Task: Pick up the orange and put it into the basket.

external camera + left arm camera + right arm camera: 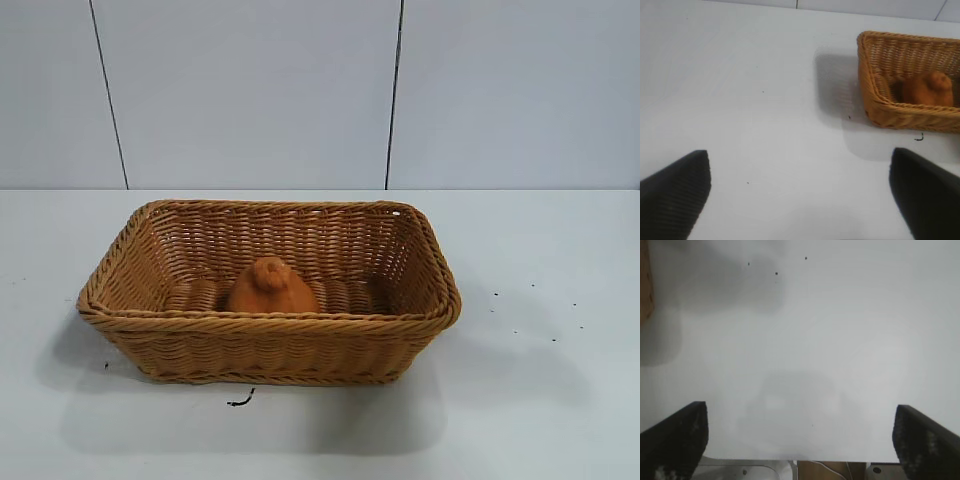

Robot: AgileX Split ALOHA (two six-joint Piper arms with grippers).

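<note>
I judge the job finished: the orange [270, 288] sits on the floor of the basket [435, 270], near its front wall, nothing else in there. My left pincer [800, 192] and right pincer [800, 440] both hang spread wide, empty, above the bare desk [540, 400]. No further move seems needed.
</note>
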